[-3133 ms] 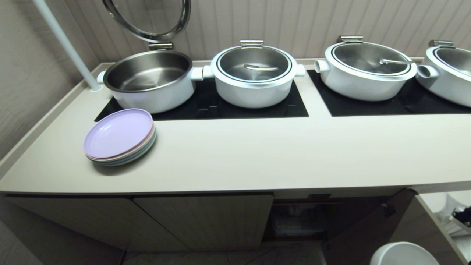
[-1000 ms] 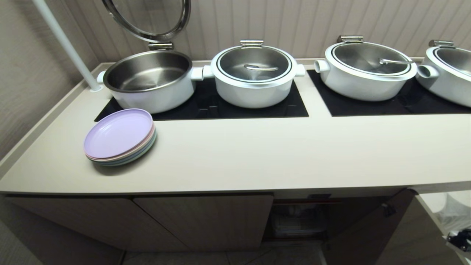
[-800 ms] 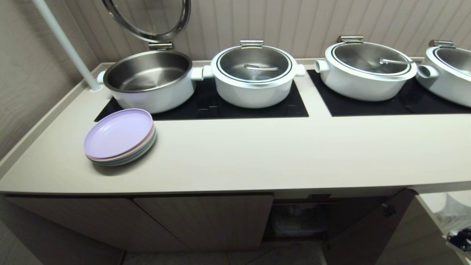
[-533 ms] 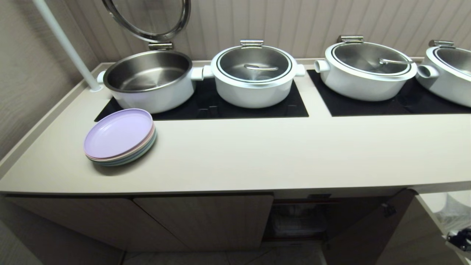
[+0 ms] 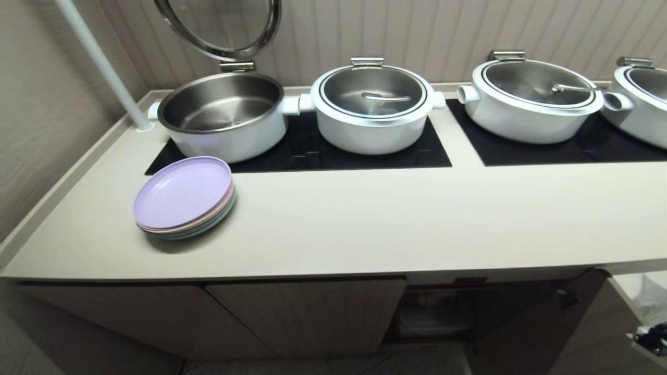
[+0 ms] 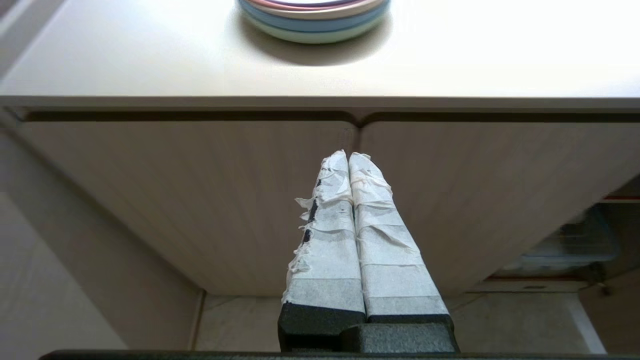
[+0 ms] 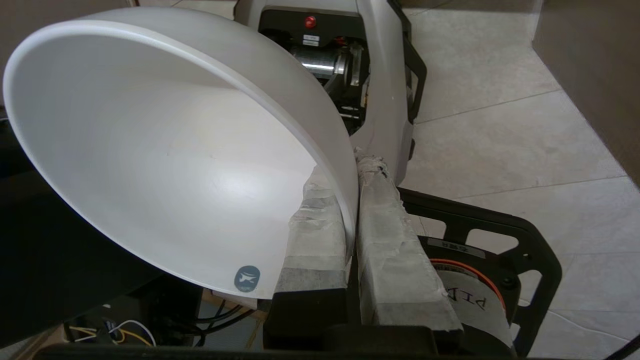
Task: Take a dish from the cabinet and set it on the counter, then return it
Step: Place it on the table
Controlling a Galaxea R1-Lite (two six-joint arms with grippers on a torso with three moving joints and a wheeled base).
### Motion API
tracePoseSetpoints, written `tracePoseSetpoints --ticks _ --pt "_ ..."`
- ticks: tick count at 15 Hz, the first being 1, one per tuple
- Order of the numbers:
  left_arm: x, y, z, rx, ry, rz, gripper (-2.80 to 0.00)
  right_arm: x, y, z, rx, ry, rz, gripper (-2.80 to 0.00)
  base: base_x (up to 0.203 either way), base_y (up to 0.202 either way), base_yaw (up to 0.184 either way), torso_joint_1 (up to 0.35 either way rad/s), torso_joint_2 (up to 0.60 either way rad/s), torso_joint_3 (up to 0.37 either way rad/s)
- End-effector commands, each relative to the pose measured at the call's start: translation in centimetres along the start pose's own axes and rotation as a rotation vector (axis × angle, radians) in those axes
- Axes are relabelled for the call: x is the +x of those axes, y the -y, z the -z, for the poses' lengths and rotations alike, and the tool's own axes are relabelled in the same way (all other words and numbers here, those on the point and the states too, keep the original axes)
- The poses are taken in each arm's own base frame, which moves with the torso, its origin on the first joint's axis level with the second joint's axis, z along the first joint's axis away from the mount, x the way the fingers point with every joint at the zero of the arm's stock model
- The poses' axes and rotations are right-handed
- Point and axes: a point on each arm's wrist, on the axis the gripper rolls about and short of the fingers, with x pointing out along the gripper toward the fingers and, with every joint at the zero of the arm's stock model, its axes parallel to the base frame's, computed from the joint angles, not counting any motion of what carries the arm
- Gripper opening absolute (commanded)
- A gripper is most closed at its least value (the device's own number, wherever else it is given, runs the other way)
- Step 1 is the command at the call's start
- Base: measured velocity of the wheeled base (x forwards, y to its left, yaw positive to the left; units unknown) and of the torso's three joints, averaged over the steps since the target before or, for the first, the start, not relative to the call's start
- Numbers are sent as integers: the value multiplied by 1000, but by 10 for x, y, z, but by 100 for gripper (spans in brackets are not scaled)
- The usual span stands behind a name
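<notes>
Between our right gripper's (image 7: pixel 350 200) taped fingers (image 7: pixel 320 235), the bowl (image 7: pixel 165 150) is pinched by its rim, low beside our base and out of the head view.

We grip one point on the wall, one finger inside and one outside, so the bowl hangs off to one side of the gripper with its mouth tipped sideways, over the tiled floor (image 7: pixel 500 125). Our judgement: the coming move turns on the counter (image 5: pixel 365 224) lying above and ahead of this hand, so the bowl must rise and level out before it lands. Bare worktop lies right of the plates (image 5: pixel 182 198). Our left gripper (image 6: pixel 348 160), fingers pressed together and empty, faces the cabinet (image 6: pixel 200 200) doors.
</notes>
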Motion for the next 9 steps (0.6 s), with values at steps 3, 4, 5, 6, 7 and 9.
tracePoseSetpoints --ticks 3,4,5,6,7,9 --pt "0 0 0 0 1 -1 -280 0 0 0 0 0 -2 -280 0 195 -1 4 4 2" --pt "0 0 0 0 2 -1 -280 0 0 0 2 -1 -3 -280 0 191 3 -2 3 -2" --pt "0 0 0 0 2 -1 -280 0 0 0 0 -2 -3 -280 0 196 1 2 -6 7" --pt "0 0 0 0 2 -1 -280 0 0 0 1 -3 -3 -280 0 199 1 2 1 2" --pt "0 0 0 0 2 -1 -280 0 0 0 0 -1 -3 -280 0 182 2 -2 -2 2" --pt "0 0 0 0 2 -1 -280 0 0 0 0 0 -2 -280 0 103 0 3 -1 0"
